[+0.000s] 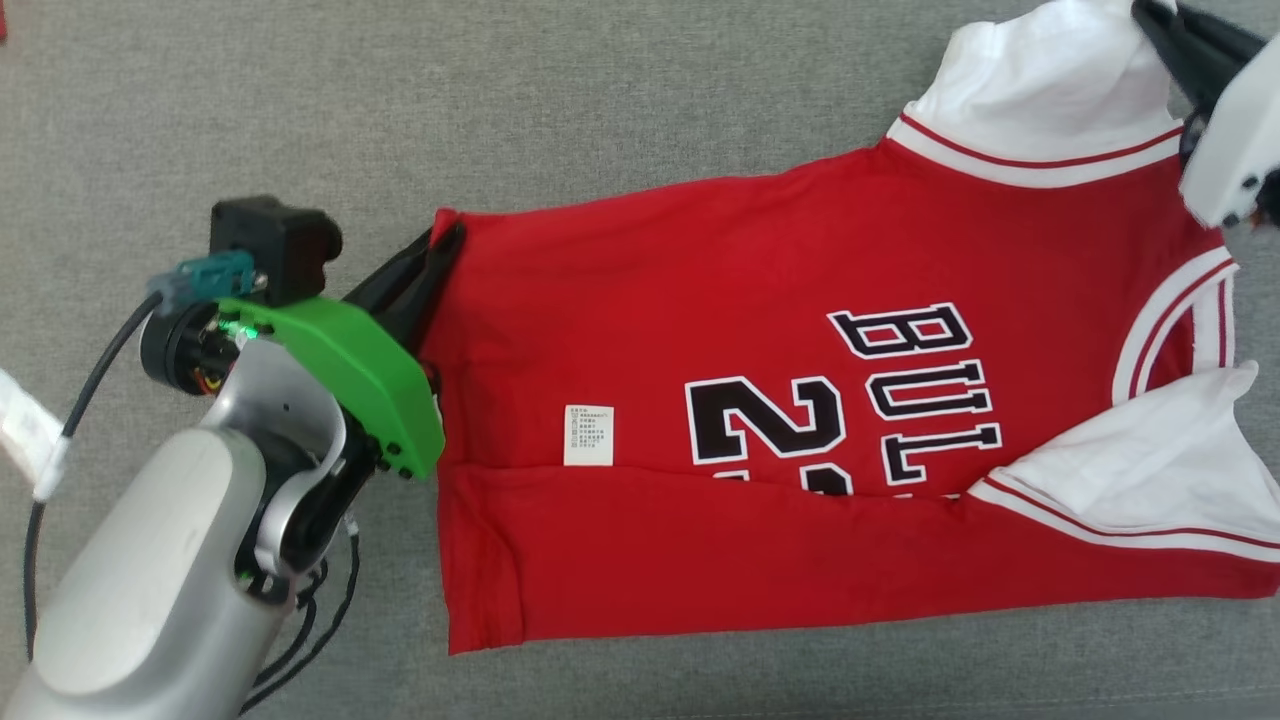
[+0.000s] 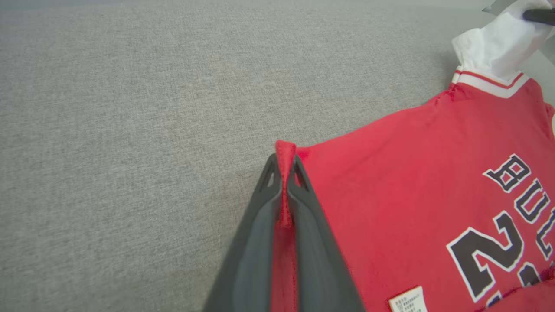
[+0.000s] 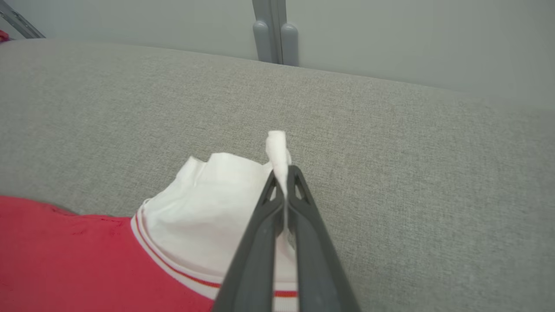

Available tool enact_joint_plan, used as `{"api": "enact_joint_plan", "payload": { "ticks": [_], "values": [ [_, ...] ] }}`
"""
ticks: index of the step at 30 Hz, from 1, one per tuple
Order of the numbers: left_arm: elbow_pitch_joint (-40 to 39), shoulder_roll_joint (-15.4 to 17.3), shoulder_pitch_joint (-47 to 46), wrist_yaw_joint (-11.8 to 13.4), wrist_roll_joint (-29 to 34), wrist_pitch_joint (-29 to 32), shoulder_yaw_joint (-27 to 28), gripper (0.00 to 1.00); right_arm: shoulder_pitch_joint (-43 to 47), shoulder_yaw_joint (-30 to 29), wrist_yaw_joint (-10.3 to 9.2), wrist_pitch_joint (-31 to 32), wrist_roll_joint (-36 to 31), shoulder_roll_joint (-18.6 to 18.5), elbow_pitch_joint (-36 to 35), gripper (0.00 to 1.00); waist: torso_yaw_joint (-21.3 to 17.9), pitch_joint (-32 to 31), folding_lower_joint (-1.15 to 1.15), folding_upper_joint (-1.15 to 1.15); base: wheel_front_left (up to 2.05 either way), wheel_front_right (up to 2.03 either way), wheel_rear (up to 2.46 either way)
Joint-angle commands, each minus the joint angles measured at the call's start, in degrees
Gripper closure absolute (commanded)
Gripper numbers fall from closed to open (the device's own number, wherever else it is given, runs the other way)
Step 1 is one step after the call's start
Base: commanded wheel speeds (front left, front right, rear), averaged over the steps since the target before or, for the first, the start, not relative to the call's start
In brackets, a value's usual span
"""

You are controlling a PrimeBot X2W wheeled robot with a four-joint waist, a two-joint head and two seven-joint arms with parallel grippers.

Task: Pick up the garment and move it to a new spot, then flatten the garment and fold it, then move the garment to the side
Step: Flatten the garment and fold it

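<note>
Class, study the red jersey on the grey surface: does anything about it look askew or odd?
Yes. The near edge of the jersey is folded over, hiding the bottom of the printed number, and a white care label lies exposed on the front. The far white sleeve is bunched in the right claw.

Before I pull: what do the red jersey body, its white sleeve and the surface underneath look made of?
Red jersey body: soft matte knit, probably cotton or polyester; it pinches into a thin ridge. White sleeve: light matte cloth, crumpling softly. Surface: grey woven fabric, flecked weave, likely upholstery.
</note>
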Motion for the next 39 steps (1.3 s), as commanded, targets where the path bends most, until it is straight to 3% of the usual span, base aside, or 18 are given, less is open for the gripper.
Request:
{"api": "enact_joint_plan", "payload": {
  "ticks": [1,8,15,20,21,22,23,26,29,35,39],
  "values": [
    [-1.77,1.09,2.46,0.62,-0.46,-0.36,0.53,1.0,3.1,-0.46,-0.11,-0.42,1.19,-1.51,-2.58,1.0,-1.69,-1.46,0.0,0.0,0.0,0.0,0.0],
    [-10.23,6.22,14.57,4.02,-2.12,-1.46,3.04,1.0,20.06,-7.48,-0.11,-1.35,4.8,-4.57,-15.22,1.0,-5.24,-4.76,0.0,0.0,0.0,0.0,0.0],
    [-15.53,8.67,24.2,6.56,-3.41,-3.36,4.77,1.0,34.37,-13.83,-0.1,-0.42,4.5,-0.09,-23.77,1.0,-7.95,-6.09,0.0,0.0,0.0,0.0,0.0],
    [-17.31,9.92,28.51,8.02,-3.0,-4.05,4.95,1.0,39.51,-15.64,-0.1,0.61,2.11,4.18,-25.54,0.98,-8.99,-6.06,0.0,0.0,0.0,0.0,0.0],
    [-17.22,10.22,29.31,8.43,-2.42,-4.08,4.87,0.79,40.21,-15.69,-0.1,1.17,1.02,4.93,-25.19,0.24,-9.13,-6.08,0.0,0.0,0.0,0.0,0.0],
    [-16.99,10.88,29.81,8.61,-1.5,-4.04,4.5,0.11,40.6,-15.53,-0.09,1.78,0.27,5.64,-24.95,0.0,-9.22,-6.13,0.0,0.0,0.0,0.0,0.0],
    [-16.44,11.56,30.73,9.09,-0.88,-3.59,4.09,0.0,40.83,-15.88,-0.09,2.54,-0.61,6.73,-24.41,0.0,-9.36,-6.23,0.0,0.0,0.0,0.0,0.0],
    [-16.21,12.21,33.98,8.96,-1.92,-1.72,2.27,0.0,41.29,-16.45,-0.06,4.76,-1.49,8.17,-23.91,0.0,-9.57,-6.58,0.0,0.0,0.0,0.0,0.0],
    [-16.54,12.21,35.48,11.55,-0.35,-5.15,4.36,0.0,41.62,-18.56,-0.06,6.0,-1.92,9.97,-24.11,0.0,-9.57,-6.83,0.0,0.0,0.0,0.0,0.0],
    [-17.4,5.26,35.5,13.36,1.76,-19.98,8.1,0.0,38.45,-23.47,-0.06,8.29,-5.36,14.25,-21.28,0.0,-9.23,-6.98,0.0,0.0,0.0,0.0,0.0],
    [-14.76,2.13,33.81,12.72,6.05,-27.68,6.5,0.0,35.72,-23.47,-0.06,10.98,-8.6,16.56,-17.56,0.0,-8.42,-7.05,0.0,0.0,0.0,0.0,0.0]
  ]
}}
